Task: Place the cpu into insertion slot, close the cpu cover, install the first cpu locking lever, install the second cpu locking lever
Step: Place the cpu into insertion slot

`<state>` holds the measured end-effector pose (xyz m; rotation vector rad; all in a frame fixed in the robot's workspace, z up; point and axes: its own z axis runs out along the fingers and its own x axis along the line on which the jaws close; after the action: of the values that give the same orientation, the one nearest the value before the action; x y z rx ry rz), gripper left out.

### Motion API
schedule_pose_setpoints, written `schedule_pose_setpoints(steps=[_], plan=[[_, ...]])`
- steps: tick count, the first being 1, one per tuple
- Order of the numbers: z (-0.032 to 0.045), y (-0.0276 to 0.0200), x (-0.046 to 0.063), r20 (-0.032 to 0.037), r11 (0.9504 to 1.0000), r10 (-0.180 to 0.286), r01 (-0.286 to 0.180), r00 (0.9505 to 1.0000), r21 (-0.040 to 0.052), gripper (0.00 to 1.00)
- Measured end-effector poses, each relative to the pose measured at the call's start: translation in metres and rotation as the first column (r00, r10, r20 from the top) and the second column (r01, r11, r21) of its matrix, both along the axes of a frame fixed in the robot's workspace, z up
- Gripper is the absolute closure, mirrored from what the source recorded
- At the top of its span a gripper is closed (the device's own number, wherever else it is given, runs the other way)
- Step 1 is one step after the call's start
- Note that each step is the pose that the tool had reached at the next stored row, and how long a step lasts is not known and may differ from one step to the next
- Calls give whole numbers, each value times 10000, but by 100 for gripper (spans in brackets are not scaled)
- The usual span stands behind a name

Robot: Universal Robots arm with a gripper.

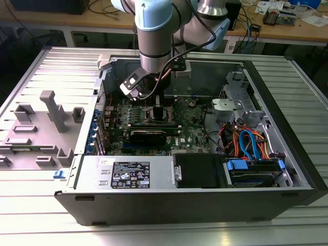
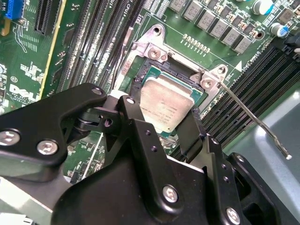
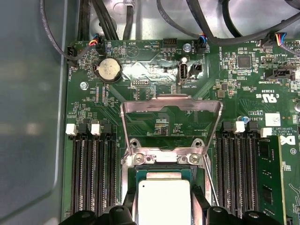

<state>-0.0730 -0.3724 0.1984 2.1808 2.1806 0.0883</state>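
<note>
My gripper (image 1: 154,105) hangs from the arm over the green board inside the open computer case. The cpu (image 2: 166,105), silver-topped, lies low in the insertion slot (image 2: 161,65) in both wrist views. My gripper (image 2: 164,121) has its black fingers (image 2: 136,126) pressed against two opposite sides of the cpu (image 3: 164,201), shut on it. The cpu cover (image 3: 171,105), a thin silver frame, is swung open and stands up behind the slot. A thin locking lever (image 2: 253,117) juts up and out beside the socket.
Long black memory slots (image 3: 91,173) flank the socket on both sides. A coin battery (image 3: 108,69) and black cables (image 3: 108,18) lie beyond the cover. In the exterior view, a power supply (image 1: 133,174) and a drive bay with coloured cables (image 1: 251,143) line the case.
</note>
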Motion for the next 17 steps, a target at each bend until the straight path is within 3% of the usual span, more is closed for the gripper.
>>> schedule_pose_setpoints(steps=[17], plan=[[-40,-12,-7,0,10000,-1,1,10000,7,45]])
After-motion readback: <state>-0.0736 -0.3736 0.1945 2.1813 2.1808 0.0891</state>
